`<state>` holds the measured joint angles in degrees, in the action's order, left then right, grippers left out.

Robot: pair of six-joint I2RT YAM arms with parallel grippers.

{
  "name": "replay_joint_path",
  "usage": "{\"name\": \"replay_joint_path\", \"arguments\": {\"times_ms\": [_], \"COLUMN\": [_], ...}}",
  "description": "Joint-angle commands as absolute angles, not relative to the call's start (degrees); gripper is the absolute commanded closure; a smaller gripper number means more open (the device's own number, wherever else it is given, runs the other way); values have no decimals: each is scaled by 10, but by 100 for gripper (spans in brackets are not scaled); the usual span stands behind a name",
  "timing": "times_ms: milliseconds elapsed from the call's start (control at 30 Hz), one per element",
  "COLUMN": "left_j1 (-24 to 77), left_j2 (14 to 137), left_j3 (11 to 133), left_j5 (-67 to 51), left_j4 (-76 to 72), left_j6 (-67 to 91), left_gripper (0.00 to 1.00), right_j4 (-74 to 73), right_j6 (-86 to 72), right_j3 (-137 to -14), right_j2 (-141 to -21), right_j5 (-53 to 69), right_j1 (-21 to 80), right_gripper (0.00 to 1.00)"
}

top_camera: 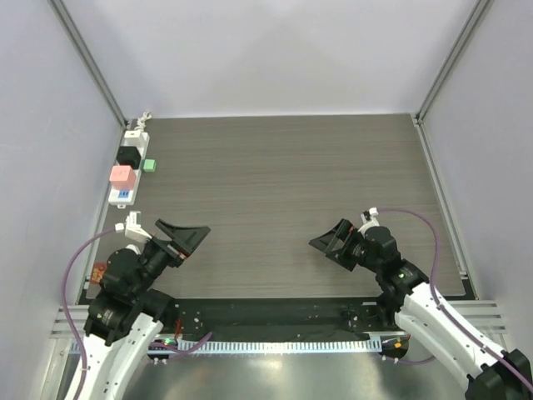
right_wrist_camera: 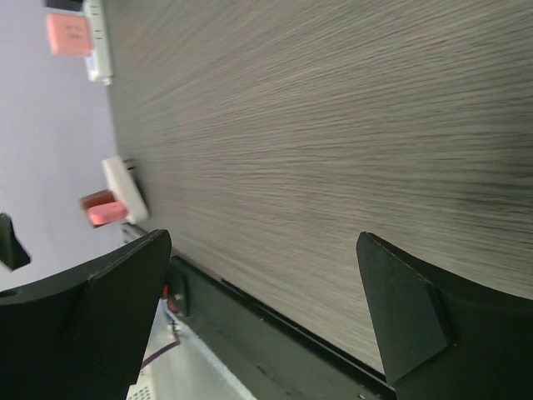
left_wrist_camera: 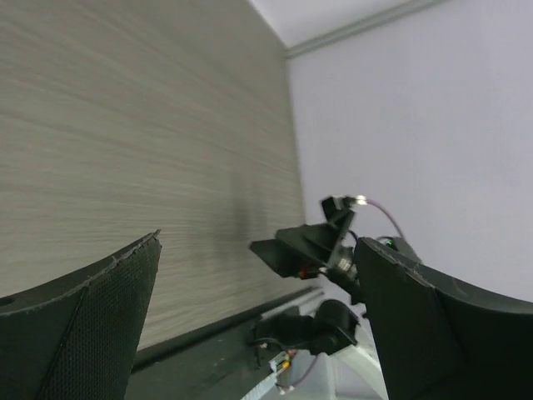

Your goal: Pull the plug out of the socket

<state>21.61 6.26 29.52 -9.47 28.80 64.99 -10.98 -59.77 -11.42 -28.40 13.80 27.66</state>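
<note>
Socket (top_camera: 136, 134) upper left on table (top_camera: 291, 167), black plug (top_camera: 128, 156) & pink plug (top_camera: 122, 176) on it. Left claw (top_camera: 187, 239), right claw (top_camera: 331, 243) both released, lower frame, holding nothing.

I can read no text, label, brand or number anywhere; the socket (top_camera: 129, 162) at the table's far left shows only coloured marks, no letters.

Table (top_camera: 283, 183) bears socket (top_camera: 135, 138) and, seemingly, green block (top_camera: 149, 164).
</note>
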Motion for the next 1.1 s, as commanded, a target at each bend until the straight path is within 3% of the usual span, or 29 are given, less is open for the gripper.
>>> {"name": "replay_joint_path", "arguments": {"times_ms": [0,167,467,600,867,1067], "left_j1": [213,213,213,212,128,-25], "left_j2": [59,110,443,487,473,539], "left_j3": [346,414,632,667,614,584], "left_j5": [13,123,329,395,367,300], "left_j4": [450,546,827,867,788,787], "left_j6": [628,642,685,719,675,612], "left_gripper": [0,0,0,0,0,0], "right_j4": [-124,-95,-87,-88,-35,-41], "right_j6": [-533,-507,-474,-452,-375,-357], "right_j3": [-163,-178,-215,-239,-271,-294], "right_j2": [-325,-375,-433,-472,-537,-566], "right_j5": [82,83,84,117,313,323], "right_j1": [279,279,279,279,279,279], "right_gripper": [0,0,0,0,0,0]}}
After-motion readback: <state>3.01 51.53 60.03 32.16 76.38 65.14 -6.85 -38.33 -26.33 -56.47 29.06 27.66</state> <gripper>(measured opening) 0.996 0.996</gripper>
